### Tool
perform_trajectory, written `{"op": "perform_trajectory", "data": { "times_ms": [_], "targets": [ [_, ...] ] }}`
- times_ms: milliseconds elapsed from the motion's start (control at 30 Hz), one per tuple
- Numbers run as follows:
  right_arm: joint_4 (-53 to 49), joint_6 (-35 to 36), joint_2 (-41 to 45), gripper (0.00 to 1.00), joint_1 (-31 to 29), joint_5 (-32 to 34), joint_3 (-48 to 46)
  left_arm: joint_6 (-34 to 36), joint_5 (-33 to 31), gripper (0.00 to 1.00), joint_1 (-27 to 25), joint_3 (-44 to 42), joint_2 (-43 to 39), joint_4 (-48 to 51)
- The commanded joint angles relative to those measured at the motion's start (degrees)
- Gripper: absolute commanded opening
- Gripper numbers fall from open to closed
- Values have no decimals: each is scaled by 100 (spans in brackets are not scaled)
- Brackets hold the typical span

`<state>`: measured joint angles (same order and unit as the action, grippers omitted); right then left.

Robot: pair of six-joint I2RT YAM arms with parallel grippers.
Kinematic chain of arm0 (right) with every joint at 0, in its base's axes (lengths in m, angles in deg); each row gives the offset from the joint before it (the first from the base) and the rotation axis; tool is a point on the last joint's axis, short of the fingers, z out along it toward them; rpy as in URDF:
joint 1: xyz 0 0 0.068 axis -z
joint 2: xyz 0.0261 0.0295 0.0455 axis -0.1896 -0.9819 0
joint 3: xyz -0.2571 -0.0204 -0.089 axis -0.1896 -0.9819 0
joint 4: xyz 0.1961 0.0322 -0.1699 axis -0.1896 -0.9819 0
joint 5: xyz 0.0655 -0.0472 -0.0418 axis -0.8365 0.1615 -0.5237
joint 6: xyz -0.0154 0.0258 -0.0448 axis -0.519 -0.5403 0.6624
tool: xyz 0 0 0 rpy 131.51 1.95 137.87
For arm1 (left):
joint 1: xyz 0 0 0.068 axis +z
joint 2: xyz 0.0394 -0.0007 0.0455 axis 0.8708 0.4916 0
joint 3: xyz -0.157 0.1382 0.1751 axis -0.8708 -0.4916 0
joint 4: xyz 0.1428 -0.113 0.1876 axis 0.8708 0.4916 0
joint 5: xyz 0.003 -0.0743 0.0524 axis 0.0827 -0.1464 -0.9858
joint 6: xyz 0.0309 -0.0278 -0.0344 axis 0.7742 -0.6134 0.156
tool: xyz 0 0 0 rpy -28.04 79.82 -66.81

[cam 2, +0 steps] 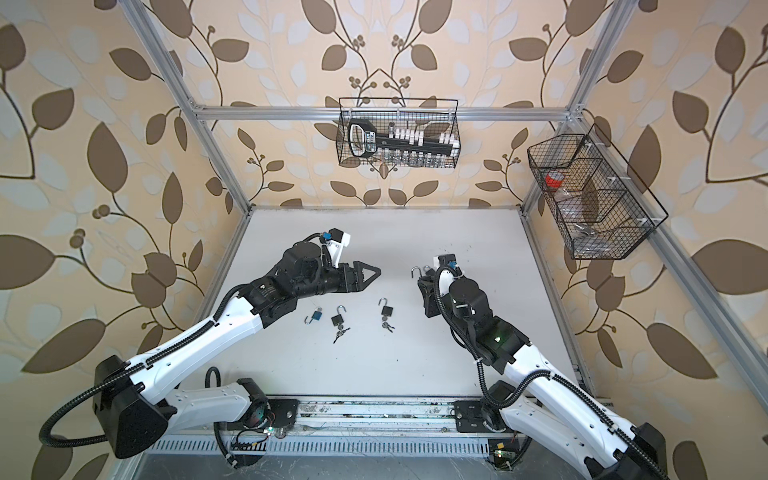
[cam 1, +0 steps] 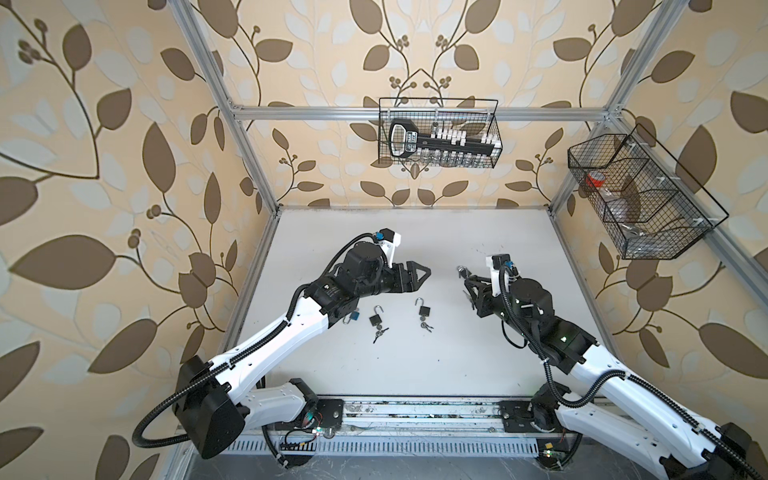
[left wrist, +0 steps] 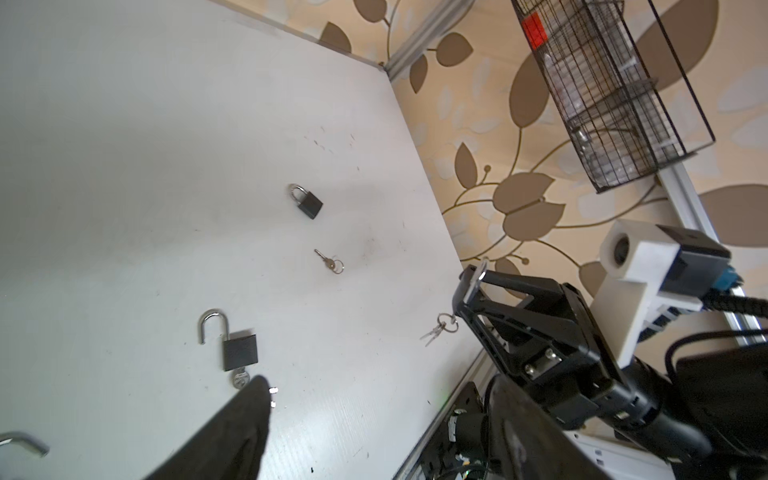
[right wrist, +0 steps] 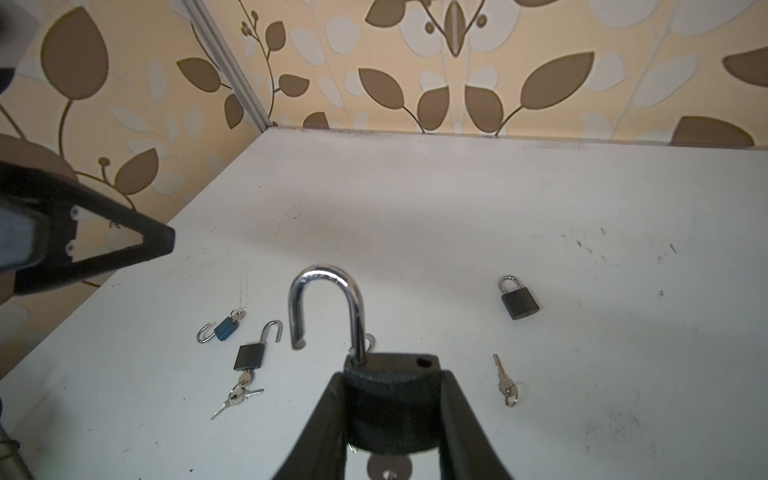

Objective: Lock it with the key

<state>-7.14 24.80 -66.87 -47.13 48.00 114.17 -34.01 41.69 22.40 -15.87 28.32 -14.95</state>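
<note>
In both top views the right claw (cam 1: 466, 279) grips a black padlock with a swung-open steel shackle (cam 1: 461, 271) above the white worktop (cam 1: 374, 365), facing the left claw (cam 1: 422, 275). In the left wrist view that claw's black fingers (left wrist: 245, 419) stand wide apart (nothing between them). The right wrist view shows a silver key (right wrist: 388, 468) under the gripped padlock's body.

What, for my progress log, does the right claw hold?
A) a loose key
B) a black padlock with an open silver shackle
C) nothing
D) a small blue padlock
B: the right wrist view shows the right claw clamped on the black metal padlock, its silver shackle open.
</note>
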Motion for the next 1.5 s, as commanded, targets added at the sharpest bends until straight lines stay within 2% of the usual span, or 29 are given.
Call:
{"op": "perform_trajectory", "data": {
  "times_ms": [0, 133, 267, 467, 900, 1400, 1467],
  "targets": [
    [41, 687, -89, 0, 7, -923, 363, 653, 926, 78, 21, 578, 211, -119],
    [-460, 1125, -435, 0, -8, -1493, 719, 983, 1276, 70, -20, 906, 457, 111],
    [-600, 1212, -570, 0, -49, -1590, 882, 1145, 1208, 61, -108, 1038, 576, 346],
    [-468, 1165, -595, 0, -80, -1794, 915, 1060, 1121, 54, -194, 964, 648, 301],
    [-504, 1159, -398, 0, -97, -1618, 885, 893, 1370, 33, -342, 860, 844, 58],
    [-539, 1121, -342, 0, -102, -1625, 945, 796, 1375, 1, -369, 832, 816, -24],
    [-599, 1173, -332, 4, -100, -1575, 1059, 764, 1418, 0, -368, 856, 788, -59]
  ]
}}
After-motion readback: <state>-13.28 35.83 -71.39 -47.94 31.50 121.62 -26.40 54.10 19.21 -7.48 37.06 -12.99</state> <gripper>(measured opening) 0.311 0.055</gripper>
